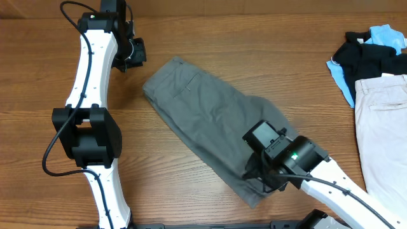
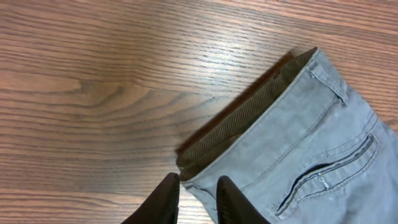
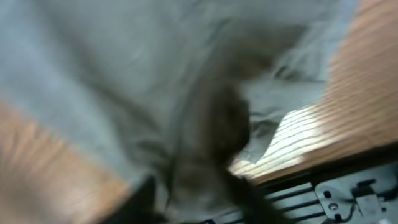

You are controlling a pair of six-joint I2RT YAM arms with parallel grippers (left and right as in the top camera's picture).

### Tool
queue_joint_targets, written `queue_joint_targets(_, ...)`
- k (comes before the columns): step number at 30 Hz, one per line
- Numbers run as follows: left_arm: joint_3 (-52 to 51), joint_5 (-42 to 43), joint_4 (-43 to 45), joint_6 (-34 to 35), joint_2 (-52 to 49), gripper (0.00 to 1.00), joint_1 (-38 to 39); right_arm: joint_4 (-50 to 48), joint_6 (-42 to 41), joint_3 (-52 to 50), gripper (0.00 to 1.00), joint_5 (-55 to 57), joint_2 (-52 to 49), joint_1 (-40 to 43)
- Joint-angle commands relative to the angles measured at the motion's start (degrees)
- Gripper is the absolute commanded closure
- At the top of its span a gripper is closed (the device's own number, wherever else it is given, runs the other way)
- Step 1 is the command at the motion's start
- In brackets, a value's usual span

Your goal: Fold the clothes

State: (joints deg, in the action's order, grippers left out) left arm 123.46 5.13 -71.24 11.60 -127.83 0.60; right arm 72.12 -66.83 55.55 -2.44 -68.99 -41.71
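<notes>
The clothes, grey trousers (image 1: 203,124), lie folded in a long diagonal band from upper left to lower right on the wooden table. In the left wrist view the waistband corner and a stitched back pocket (image 2: 323,180) show. My left gripper (image 2: 198,180) hovers just off that corner, jaws a little apart, wood showing between them, nothing held. In the overhead view the left gripper (image 1: 132,54) sits up and left of the trousers. My right gripper (image 1: 262,184) is over the trousers' lower end. The right wrist view is blurred; the right gripper (image 3: 196,199) has its fingers spread, with grey cloth (image 3: 155,74) under them.
A heap of black and light-blue garments (image 1: 369,51) lies at the far right, with pale beige trousers (image 1: 381,127) below it. The table's front edge and a black rail (image 3: 323,186) run close behind the right gripper.
</notes>
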Motion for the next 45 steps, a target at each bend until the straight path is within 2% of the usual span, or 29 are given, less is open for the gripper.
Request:
queue_joint_targets(1,-0.2,-0.7,0.1,0.2,1.6,0.75,-0.4,-2.2,7.9,-0.5,0.12,-5.3,0.9,-2.1)
queue_joint_targets(3,-0.2,-0.4,-0.1,0.2,1.6,0.70,-0.4,-2.6,8.8,-0.5,0.01,-6.4,0.9,-3.0)
queue_joint_targets(10,-0.2,-0.4,-1.4,0.2,1.6,0.66,-0.3,-1.2,7.9,1.4,0.00,-0.5,3.5,-0.5)
queue_joint_targets(16,-0.2,-0.1,-1.6,0.2,1.6,0.54,-0.3,3.3,8.7,4.6,0.00,7.3,9.0,11.3)
queue_joint_targets(20,-0.2,2.1,-1.8,0.2,1.6,0.53,-0.3,3.9,17.9,4.4,0.00,5.8,8.7,20.0)
queue_joint_targets(24,-0.2,2.4,-2.2,0.2,1.6,0.51,-0.2,5.5,19.7,3.3,0.00,7.0,6.8,27.1)
queue_joint_targets(28,-0.2,2.4,-2.5,0.2,1.6,0.49,-0.2,2.5,23.3,-1.2,0.00,6.1,4.7,33.7)
queue_joint_targets(35,-0.2,2.4,-2.5,0.2,1.6,0.45,-0.2,-9.8,32.2,-11.2,0.07,-5.3,-1.3,39.2)
queue_joint_targets(39,-0.2,2.4,-2.5,0.2,1.6,0.44,-0.2,-15.2,32.8,-13.8,0.21,-8.1,-3.5,39.2)
queue_joint_targets(45,-0.2,2.4,-2.7,0.2,1.6,0.45,-0.2,-16.6,32.8,-14.7,0.20,-8.0,-4.8,39.2)
